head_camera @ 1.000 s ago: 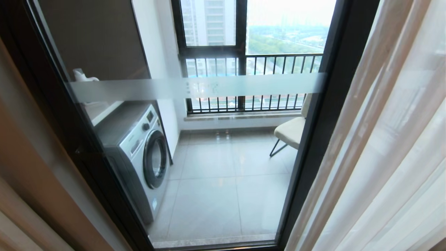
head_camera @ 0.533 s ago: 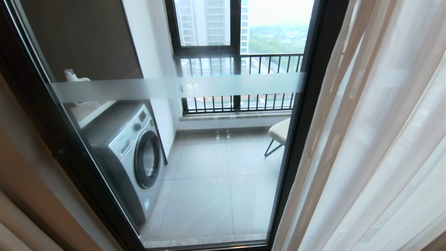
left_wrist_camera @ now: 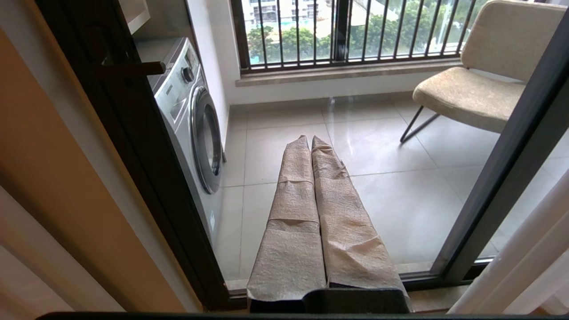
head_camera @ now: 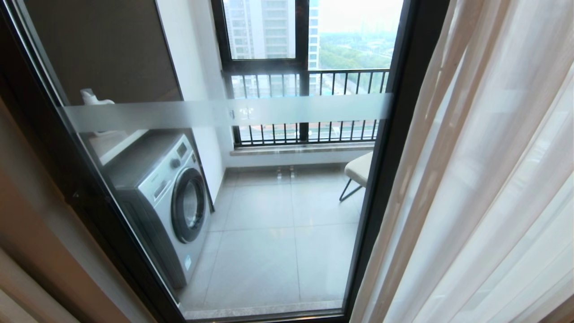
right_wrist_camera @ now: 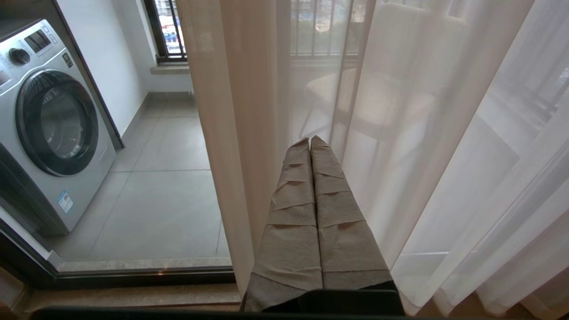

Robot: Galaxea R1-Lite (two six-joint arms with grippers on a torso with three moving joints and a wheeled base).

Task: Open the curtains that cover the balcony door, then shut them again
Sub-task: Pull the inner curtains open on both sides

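Curtains, thin white see-through ones (head_camera: pixel 484 188), hang bunched at the right side of the tall glass balcony door with the thick black frame (head_camera: pixel 376 188), so most of the glass shows. I think the opening part is done and the closing part comes next. My left gripper (left_wrist_camera: pixel 311 140) points at the glass, its paper-wrapped fingers pressed together with nothing between them. My right gripper (right_wrist_camera: pixel 310 141) is pinched tight too, empty, its tips just beside the curtain folds, a good spot to pull from. Behind the glass stands a grey washing machine with a round door (head_camera: pixel 172 197); I cannot see anything inside it.
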